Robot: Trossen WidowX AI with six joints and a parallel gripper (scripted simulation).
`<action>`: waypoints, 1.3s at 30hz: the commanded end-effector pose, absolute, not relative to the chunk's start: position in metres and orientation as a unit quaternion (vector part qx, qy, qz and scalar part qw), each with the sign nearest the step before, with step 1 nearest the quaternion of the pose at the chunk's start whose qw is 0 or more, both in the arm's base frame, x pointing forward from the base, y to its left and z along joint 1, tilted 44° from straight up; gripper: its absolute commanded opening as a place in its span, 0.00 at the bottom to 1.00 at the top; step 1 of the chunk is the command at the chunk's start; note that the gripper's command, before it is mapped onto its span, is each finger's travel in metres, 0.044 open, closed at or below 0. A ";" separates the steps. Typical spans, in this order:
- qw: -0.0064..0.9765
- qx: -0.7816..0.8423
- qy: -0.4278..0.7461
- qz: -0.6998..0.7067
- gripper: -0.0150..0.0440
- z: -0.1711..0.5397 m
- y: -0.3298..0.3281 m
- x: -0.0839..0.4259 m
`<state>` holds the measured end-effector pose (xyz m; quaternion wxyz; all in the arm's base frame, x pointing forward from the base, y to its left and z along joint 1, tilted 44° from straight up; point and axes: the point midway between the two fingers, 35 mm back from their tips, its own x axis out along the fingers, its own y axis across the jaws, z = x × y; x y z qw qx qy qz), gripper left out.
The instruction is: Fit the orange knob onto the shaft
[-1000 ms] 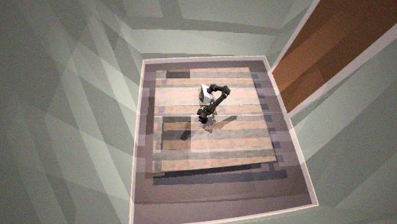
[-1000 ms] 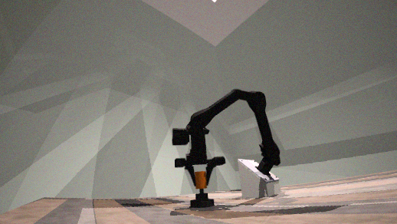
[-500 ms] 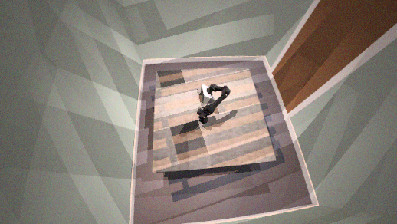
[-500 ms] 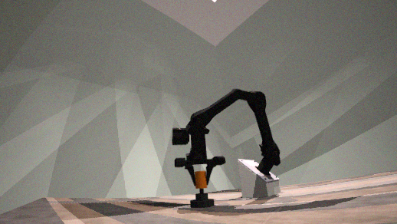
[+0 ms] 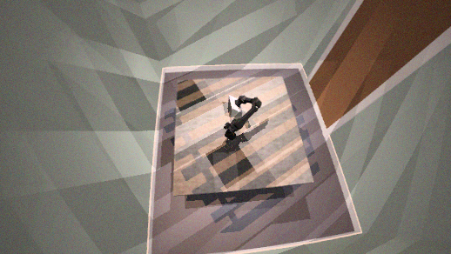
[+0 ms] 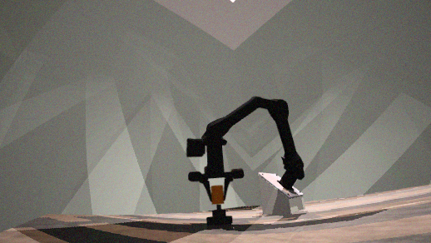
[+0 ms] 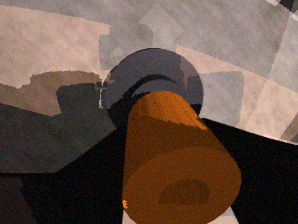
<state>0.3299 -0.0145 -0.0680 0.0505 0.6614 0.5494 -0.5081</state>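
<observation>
The orange knob (image 6: 217,194) (image 7: 172,130) is upright between the fingers of my gripper (image 6: 217,199), which is shut on it. In the wrist view a darker D-shaped mark shows on the knob's near end. The dark shaft (image 6: 219,206) shows as a short stub directly under the knob, on the dark round pedestal (image 6: 219,219) (image 7: 155,62). The knob's lower end is at the shaft's top, well above the pedestal; whether they touch I cannot tell. The knob hides the shaft in the wrist view. The shaft's flat side and the knob's lower opening are hidden.
A white slanted stand (image 6: 274,200) (image 5: 233,105) carries the arm's base, to the right in the exterior view. The arm arches from it over to the pedestal. The striped wooden table top (image 5: 279,161) lies under everything, with dark shadow patches across it.
</observation>
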 end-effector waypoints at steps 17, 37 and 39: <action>0.050 0.662 0.546 -0.511 0.25 -0.068 -0.013 0.331; -0.006 0.664 0.501 -0.555 0.25 -0.066 -0.018 0.327; -0.020 0.664 0.489 -0.565 0.25 -0.066 -0.019 0.326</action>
